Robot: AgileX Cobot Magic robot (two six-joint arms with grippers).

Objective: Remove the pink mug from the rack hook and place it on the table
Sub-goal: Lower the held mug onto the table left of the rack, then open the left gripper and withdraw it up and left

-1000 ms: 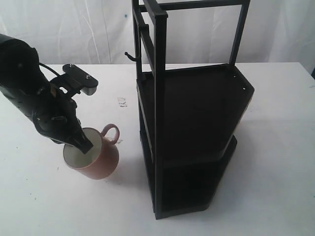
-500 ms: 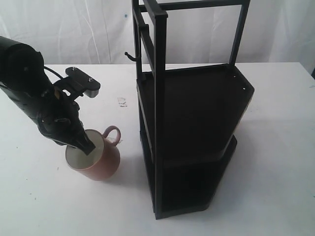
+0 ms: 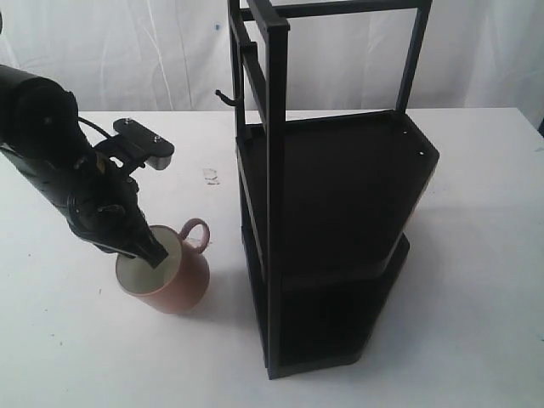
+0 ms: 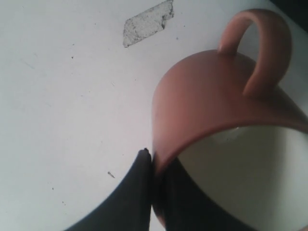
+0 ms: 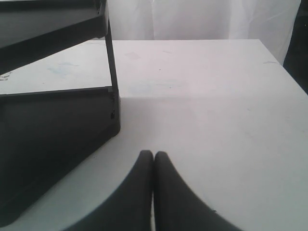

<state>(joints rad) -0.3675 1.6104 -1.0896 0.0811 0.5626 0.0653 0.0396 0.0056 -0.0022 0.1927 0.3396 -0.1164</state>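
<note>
The pink mug (image 3: 174,276) rests on the white table (image 3: 85,348) left of the black rack, tilted a little, its handle (image 3: 196,231) toward the rack. My left gripper (image 3: 151,253) is shut on the mug's rim, one finger inside the cream interior and one outside. The left wrist view shows the mug (image 4: 207,101) close up, its wall pinched between the dark fingers (image 4: 139,183). The rack hook (image 3: 223,98) sticks out bare from the rack's upright post. My right gripper (image 5: 153,156) is shut with nothing in it, over the table (image 5: 216,96) beside the rack's base.
The tall black rack (image 3: 340,212) with two shelves fills the middle of the table; its base (image 5: 53,130) lies close to my right gripper. A small grey scuff (image 3: 210,176) marks the table behind the mug. White curtain hangs at the back.
My left arm has shifted the mug slightly right and down toward the table, still gripping its rim. The right gripper shows no movement.
</note>
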